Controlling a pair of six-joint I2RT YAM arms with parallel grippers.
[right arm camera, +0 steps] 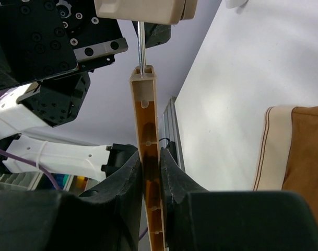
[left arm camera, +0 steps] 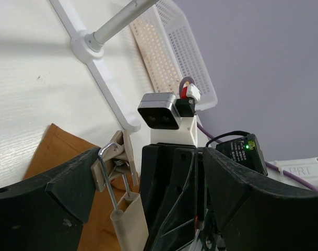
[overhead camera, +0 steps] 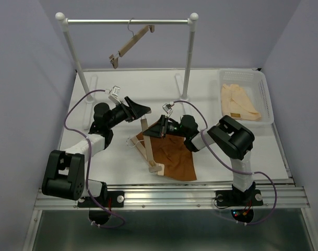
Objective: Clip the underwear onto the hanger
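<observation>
The hanger (overhead camera: 148, 149), a pale wooden bar, lies slanted over the left edge of the rust-brown underwear (overhead camera: 174, 157) on the table. My right gripper (overhead camera: 157, 130) is shut on the bar's upper part. In the right wrist view the bar (right arm camera: 148, 120) stands pinched between the fingers, with the beige waistband (right arm camera: 273, 146) to the right. My left gripper (overhead camera: 140, 112) hovers at the bar's far end with its jaws wide apart. In the left wrist view the hanger's end clip (left arm camera: 113, 157) sits just inside the left finger (left arm camera: 49, 198), and the underwear (left arm camera: 59, 151) lies below it.
A white clothes rack (overhead camera: 128, 22) spans the back of the table, and a second wooden hanger (overhead camera: 131, 44) hangs tilted on it. A white basket (overhead camera: 263, 91) at the back right holds a peach-cream garment (overhead camera: 239, 102). The rack's foot (left arm camera: 104, 83) lies near the clip.
</observation>
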